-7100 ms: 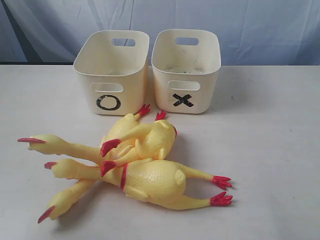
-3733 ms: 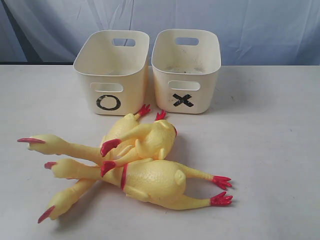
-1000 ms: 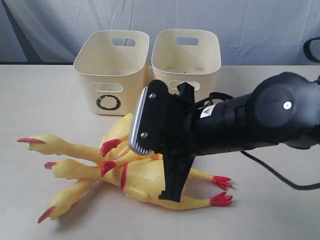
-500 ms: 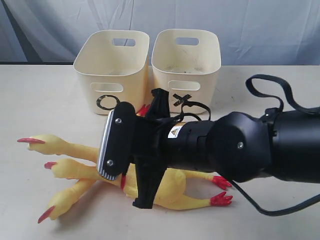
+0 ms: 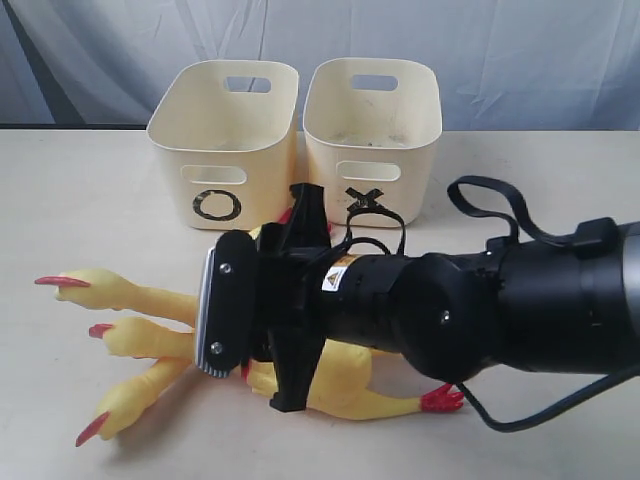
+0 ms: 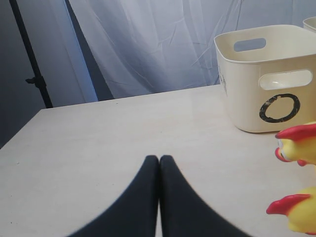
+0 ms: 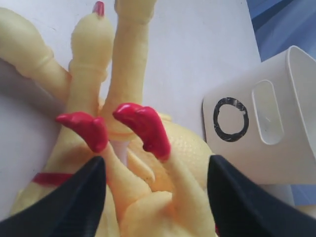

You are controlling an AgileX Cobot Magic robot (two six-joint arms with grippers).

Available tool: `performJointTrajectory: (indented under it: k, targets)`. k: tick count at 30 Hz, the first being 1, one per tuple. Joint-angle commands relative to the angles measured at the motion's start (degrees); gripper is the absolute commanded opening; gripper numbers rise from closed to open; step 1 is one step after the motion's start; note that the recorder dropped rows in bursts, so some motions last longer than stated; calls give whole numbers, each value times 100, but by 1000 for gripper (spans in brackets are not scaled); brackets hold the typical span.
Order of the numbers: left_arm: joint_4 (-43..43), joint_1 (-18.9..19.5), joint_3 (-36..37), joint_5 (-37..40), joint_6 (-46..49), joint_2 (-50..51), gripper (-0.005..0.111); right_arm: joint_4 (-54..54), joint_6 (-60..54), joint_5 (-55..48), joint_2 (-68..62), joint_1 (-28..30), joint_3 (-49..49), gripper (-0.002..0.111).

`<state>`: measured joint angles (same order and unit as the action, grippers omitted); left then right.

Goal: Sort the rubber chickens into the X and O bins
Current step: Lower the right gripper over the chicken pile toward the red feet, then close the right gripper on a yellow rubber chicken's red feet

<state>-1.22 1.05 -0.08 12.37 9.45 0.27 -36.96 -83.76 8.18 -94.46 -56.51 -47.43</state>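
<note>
Several yellow rubber chickens (image 5: 140, 340) lie heaped on the table in front of the bins, their red-beaked heads pointing left. My right arm (image 5: 450, 310) reaches across and covers the heap's middle. The right gripper (image 7: 157, 159) is open. Its black fingers (image 7: 84, 197) stand on either side of a top chicken's (image 7: 168, 207) two red-tipped legs and grip nothing. The O bin (image 5: 170, 150) stands at the back left and the X bin (image 5: 420, 170) beside it. My left gripper (image 6: 159, 158) is shut and empty, well above bare table, short of the O bin (image 6: 247, 98).
The table is a pale surface with a blue-grey curtain (image 5: 500, 50) behind it. A black cable (image 5: 500, 195) loops off the right arm near the X bin. Two red beaks (image 6: 296, 140) poke into the left wrist view.
The right arm has swung further left and lower over the chicken heap, now hiding more of it. The chickens and bins have not moved.
</note>
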Motion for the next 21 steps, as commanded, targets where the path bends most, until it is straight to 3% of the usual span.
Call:
performJointTrajectory:
  k: [1, 10, 21]
  targets:
    - [-2, -3, 8, -55, -7, -27, 0, 432, -25, 267, -169, -15, -32, 58]
    - [-2, -3, 8, -55, -7, -27, 0, 849, -25, 696, -467, -15, -32, 38]
    - [-2, -3, 8, -55, -7, -27, 0, 666, -4, 457, -741, -15, -554, 43]
